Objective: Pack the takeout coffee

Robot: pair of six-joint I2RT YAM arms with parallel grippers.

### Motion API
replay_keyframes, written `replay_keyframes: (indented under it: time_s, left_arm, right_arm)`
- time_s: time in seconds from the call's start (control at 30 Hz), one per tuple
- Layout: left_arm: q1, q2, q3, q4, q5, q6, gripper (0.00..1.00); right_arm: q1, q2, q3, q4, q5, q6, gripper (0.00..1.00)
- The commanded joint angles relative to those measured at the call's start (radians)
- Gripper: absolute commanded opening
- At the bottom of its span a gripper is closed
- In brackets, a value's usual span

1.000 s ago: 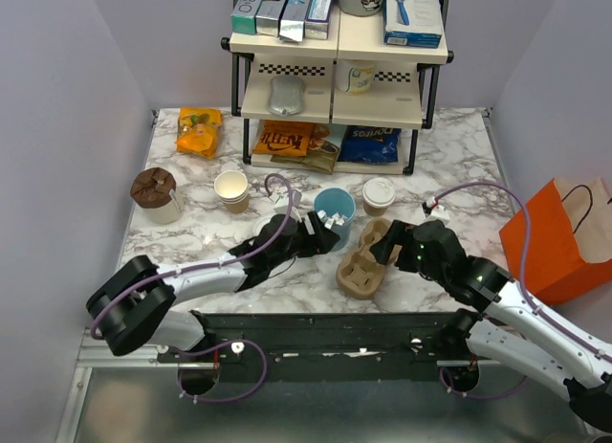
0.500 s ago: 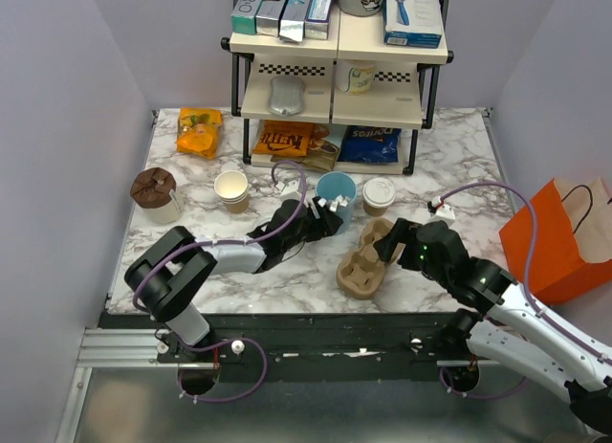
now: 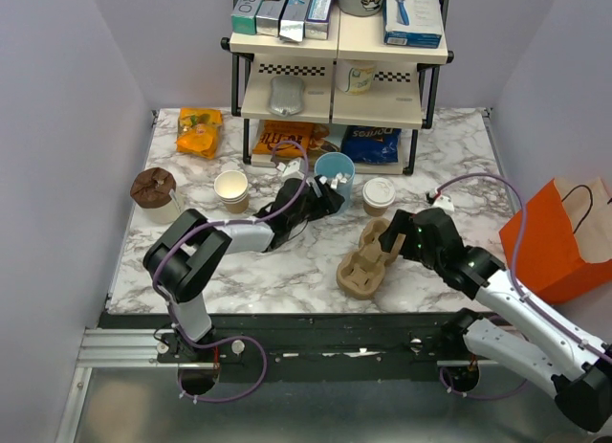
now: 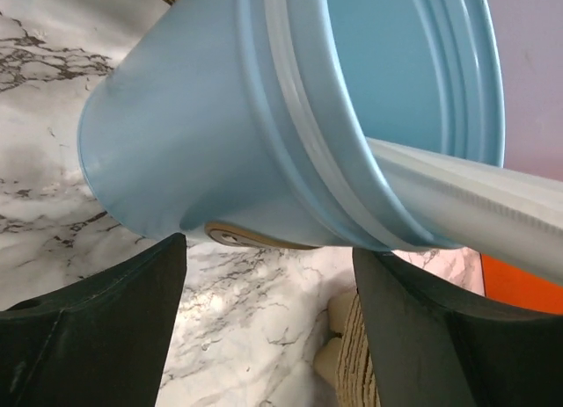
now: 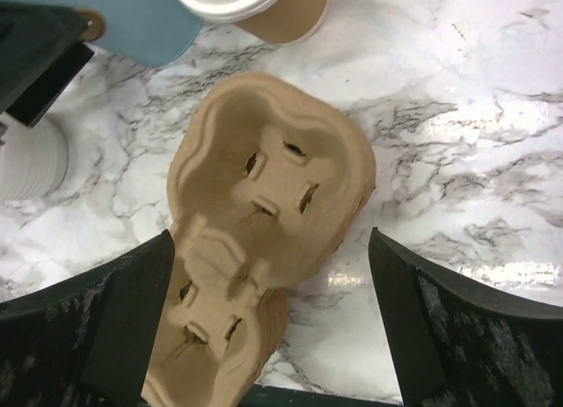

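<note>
Marble counter [image 3: 287, 276], midway toward its back edge: the coffee [image 3: 379, 195] stands upright just beside the blue cup [image 3: 335, 172], where the left jaws are open. Over the carrier [image 3: 366, 263] the right jaws gape empty. Probably light, thin-walled and crushable; grip gently around the paper side.

Black-and-white arms [image 3: 239, 237] — purple cables [image 3: 478, 180] (green lights [image 3: 418, 234]).

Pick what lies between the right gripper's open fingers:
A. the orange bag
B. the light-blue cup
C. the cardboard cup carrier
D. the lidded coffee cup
C: in the right wrist view the cardboard cup carrier lies on the marble between the right gripper's spread fingers, with the takeout coffee standing beyond it.
</note>
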Motion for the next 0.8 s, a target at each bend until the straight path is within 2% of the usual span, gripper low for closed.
replay_keyframes:
  time_s: [0.0, 0.2, 0.37, 0.4, 0.53, 0.77]
  left_arm:
    - [-0.033, -0.074, -0.037, -0.06, 0.004, -0.007, 0.9]
    - [-0.119, -0.2, -0.08, -0.221, -0.017, -0.039, 0.99]
    - [-0.128, -0.287, -0.098, -0.345, 0.109, 0.011, 0.99]
    - [-0.132, -0.3, -0.109, -0.365, 0.17, 0.04, 0.99]
    - [-0.144, -0.318, -0.14, -0.313, 0.365, 0.067, 0.99]
    - [-0.193, -0.254, -0.055, -0.347, 0.339, 0.105, 0.99]
  right_arm:
    - [-0.078, 0.04, 0.039, 0.093, -0.107, -0.084, 1.0]
    - [-0.17, 0.1, 0.042, 0.139, -0.187, -0.099, 1.0]
    - [-0.203, 0.135, 0.039, 0.167, -0.242, -0.091, 1.0]
    - [-0.217, 0.147, 0.039, 0.168, -0.25, -0.088, 1.0]
    - [-0.243, 0.163, 0.035, 0.168, -0.276, -0.087, 0.99]
    - [-0.265, 0.14, -0.016, 0.209, -0.334, -0.081, 0.99]
